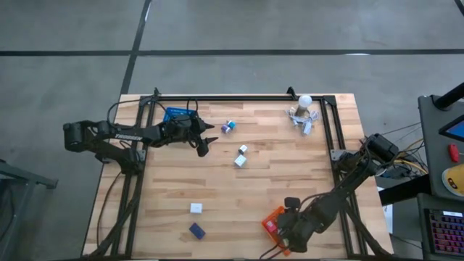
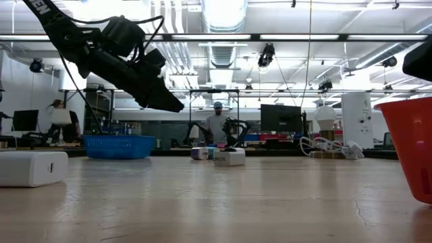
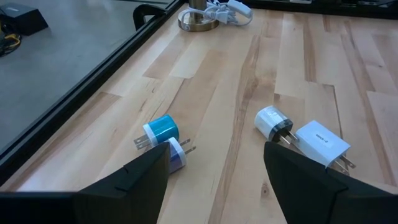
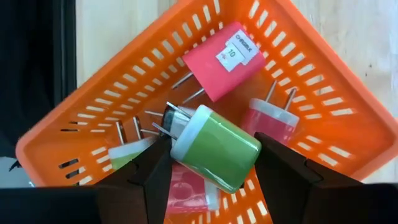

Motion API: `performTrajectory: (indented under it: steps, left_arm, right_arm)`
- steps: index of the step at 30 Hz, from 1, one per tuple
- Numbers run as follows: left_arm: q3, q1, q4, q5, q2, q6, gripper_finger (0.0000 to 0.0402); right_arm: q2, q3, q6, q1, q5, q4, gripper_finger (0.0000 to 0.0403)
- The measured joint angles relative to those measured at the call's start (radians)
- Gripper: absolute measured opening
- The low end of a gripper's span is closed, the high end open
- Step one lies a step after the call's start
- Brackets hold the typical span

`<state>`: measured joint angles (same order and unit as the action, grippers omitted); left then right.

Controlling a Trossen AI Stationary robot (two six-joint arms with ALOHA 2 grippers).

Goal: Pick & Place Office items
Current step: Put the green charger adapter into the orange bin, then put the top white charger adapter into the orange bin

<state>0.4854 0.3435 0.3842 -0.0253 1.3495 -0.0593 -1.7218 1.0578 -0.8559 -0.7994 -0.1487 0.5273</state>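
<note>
The office items are small plug-in adapters. A teal one [image 3: 161, 129] and a purple one [image 3: 176, 155] lie together on the table, two white ones [image 3: 272, 122] [image 3: 321, 140] beside them. My left gripper [image 3: 214, 180] hangs open above the table just short of them, nothing between its fingers. My right gripper [image 4: 214, 174] is over the orange basket [image 4: 323, 93] at the near right, shut on a green adapter [image 4: 217, 152]. A pink adapter [image 4: 224, 59] and a red one [image 4: 270, 121] lie in the basket. My right gripper pinches the green adapter between its two fingers, one on the white-capped prong end [image 4: 181, 142] and one on the green end [image 4: 252, 154]. The fingers come steeply from above. The adapter lies tilted over the ones in the basket; whether it rests on them I cannot tell.
A blue basket [image 1: 177, 114] stands at the far left, behind my left arm. A lamp with a round white bulb and a white cord sits at the far right. A white block [image 1: 196, 208] and a dark blue block [image 1: 196, 230] lie near the front edge. A black frame [image 1: 239, 98] rims the table.
</note>
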Motion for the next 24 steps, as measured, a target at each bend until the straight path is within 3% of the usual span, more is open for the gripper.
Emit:
performTrajectory:
  steps: [5, 10, 13, 19, 24]
  left_arm:
    - [0.0, 0.0, 0.0, 0.0, 0.0, 0.0, 0.0259]
    - [0.0, 0.0, 0.0, 0.0, 0.0, 0.0, 0.0259]
    - [0.0, 0.0, 0.0, 0.0, 0.0, 0.0, 0.0259]
    - [0.0, 0.0, 0.0, 0.0, 0.0, -0.001, 0.0259]
    - [0.0, 0.0, 0.0, 0.0, 0.0, -0.003, 0.0259]
  right_arm:
    - [0.0, -0.009, -0.006, 0.0, -0.001, -0.023, 0.019]
    - [0.0, -0.003, -0.036, 0.002, -0.007, -0.03, 0.0275]
    - [0.0, 0.014, -0.056, 0.002, -0.007, -0.032, 0.0306]
    - [0.0, 0.062, -0.04, 0.002, -0.02, -0.023, 0.0311]
    - [0.0, 0.099, 0.09, 0.002, -0.183, 0.014, 0.0298]
